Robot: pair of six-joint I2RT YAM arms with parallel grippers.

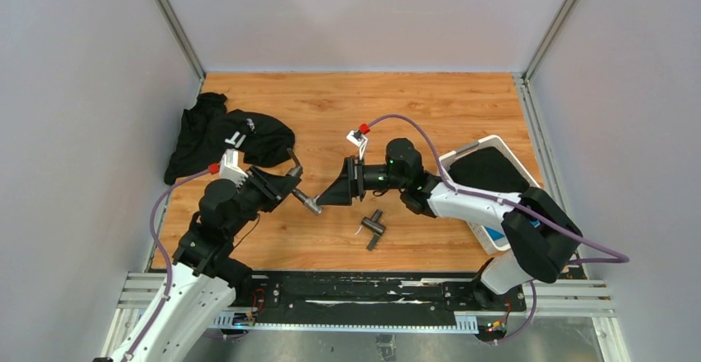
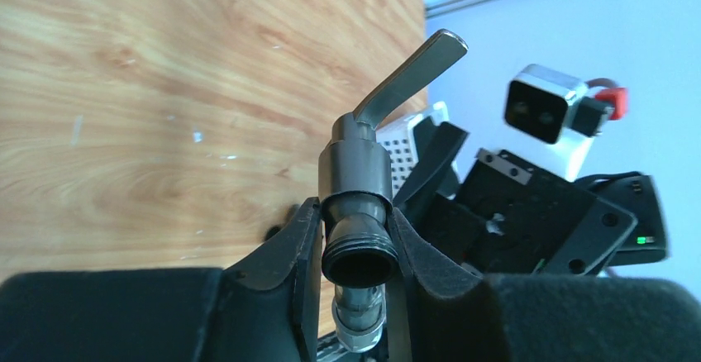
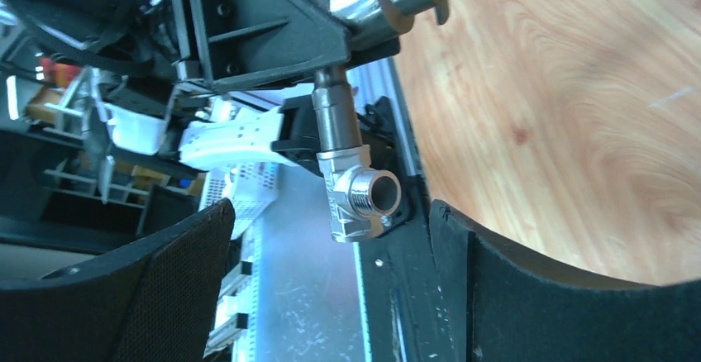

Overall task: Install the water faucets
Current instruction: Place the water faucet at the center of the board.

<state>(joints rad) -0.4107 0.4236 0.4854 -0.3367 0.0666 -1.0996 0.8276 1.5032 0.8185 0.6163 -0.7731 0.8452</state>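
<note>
My left gripper [image 1: 291, 187] is shut on a dark-grey water faucet [image 2: 355, 172], clamping its threaded pipe stub between both fingers [image 2: 298, 254]. The faucet's thin lever handle [image 2: 412, 73] points up and away, and a shiny silver elbow fitting [image 3: 357, 201] hangs from its lower end. My right gripper [image 1: 324, 197] faces the left one from the right and is open, its pads [image 3: 537, 296] standing wide on either side of the silver fitting without touching it. A second dark faucet piece [image 1: 374, 228] lies on the wooden table near the front.
A black cloth garment [image 1: 219, 135] lies at the back left of the table. A white plastic basket [image 1: 488, 145] with dark cloth in it stands at the right, beside the right arm. The metal base rail [image 1: 355, 296] runs along the near edge.
</note>
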